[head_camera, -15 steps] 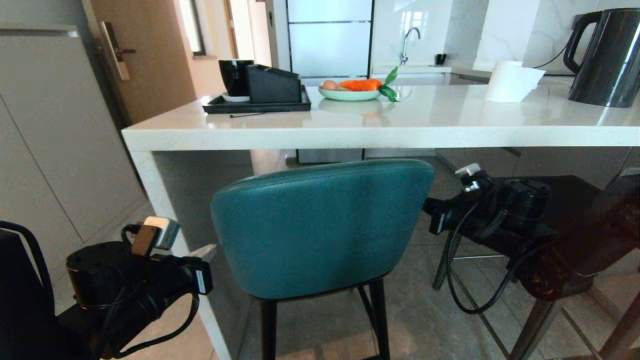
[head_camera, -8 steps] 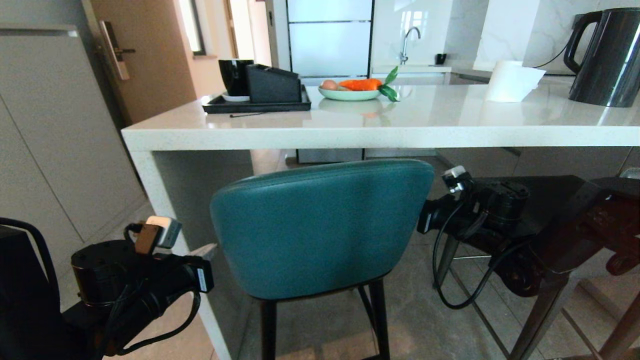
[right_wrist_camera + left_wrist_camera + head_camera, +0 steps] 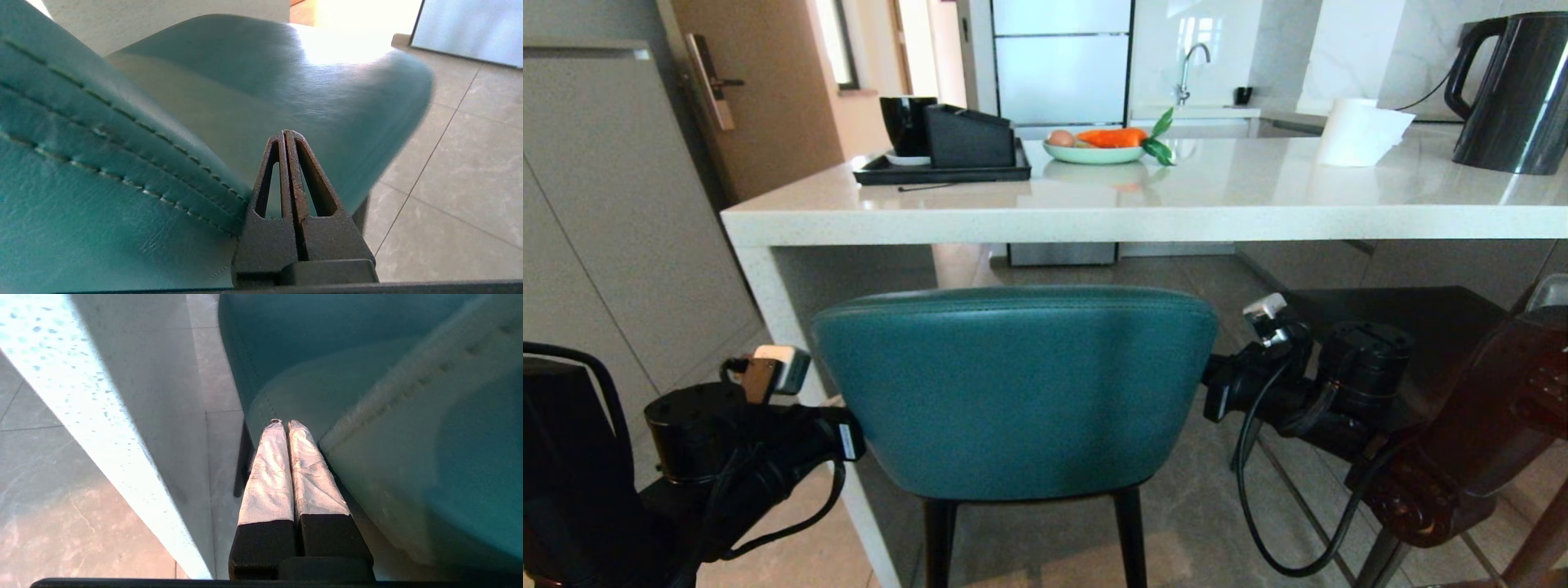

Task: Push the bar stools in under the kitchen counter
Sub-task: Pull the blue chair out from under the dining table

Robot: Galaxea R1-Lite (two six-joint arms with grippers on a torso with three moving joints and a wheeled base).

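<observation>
Head view: the teal leather bar stool with curved backrest [image 3: 1013,392] stands before the glossy off-white stone kitchen counter [image 3: 1143,214], its backrest top below the slab edge. 2 grippers flank the backrest: the left gripper [image 3: 284,424] beside its left edge, fingers pressed together, empty; the right gripper [image 3: 284,132] at its right edge, likewise closed. A dark stool [image 3: 1421,327] stands rightward.

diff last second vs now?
The teal stool has turned: its backrest, angled before, now squarely faces the camera and sits lower and further left in the head view. The shut right gripper moved in against its right side; the shut left gripper stays at its left side. Kitchen counter and everything on it unchanged.
</observation>
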